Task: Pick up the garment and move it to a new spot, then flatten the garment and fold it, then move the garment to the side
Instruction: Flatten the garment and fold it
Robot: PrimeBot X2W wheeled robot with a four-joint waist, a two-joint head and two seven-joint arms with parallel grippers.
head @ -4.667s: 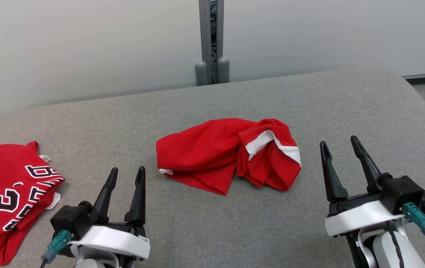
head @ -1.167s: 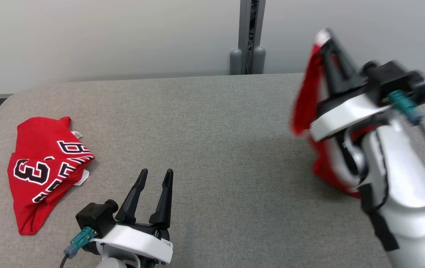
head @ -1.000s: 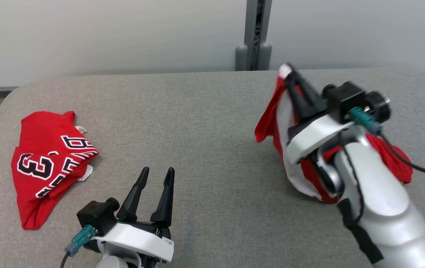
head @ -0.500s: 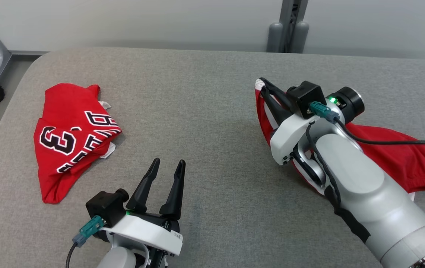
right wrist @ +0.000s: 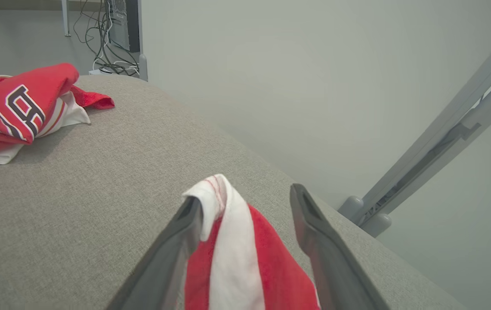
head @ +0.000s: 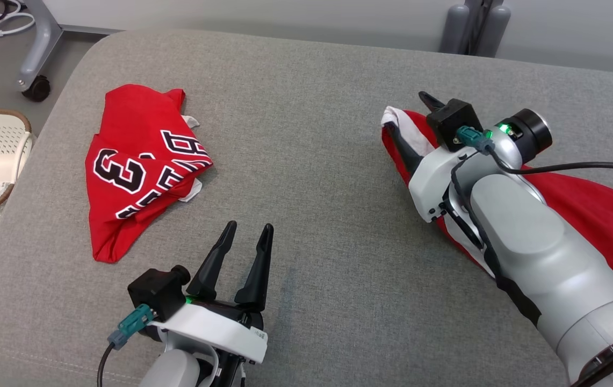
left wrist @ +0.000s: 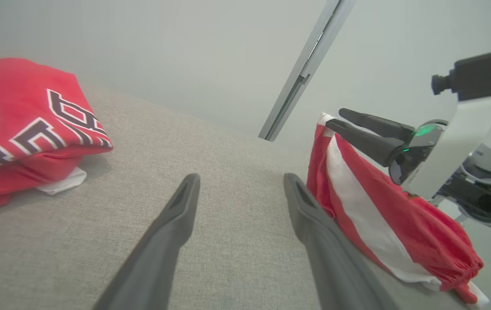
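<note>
Head view takes in the grey padded bench [head: 311,134]. On it the red garment [head: 596,215] lies crumpled, well apart from the numbered jersey [head: 139,166] at the other end. The right gripper [head: 405,111] sits over the garment, far from the jersey. Its fingers [right wrist: 163,258] stand wide and clamp nothing, though the white hem [right wrist: 223,202] drapes against one of them. The left gripper [head: 250,226] hovers near the jersey, on the robot's side of it, fingers wide and empty. I judge the move to a new spot is about done. Flattening comes next, which calls for slipping clear of that hem and taking the cloth's edges to spread it.
</note>
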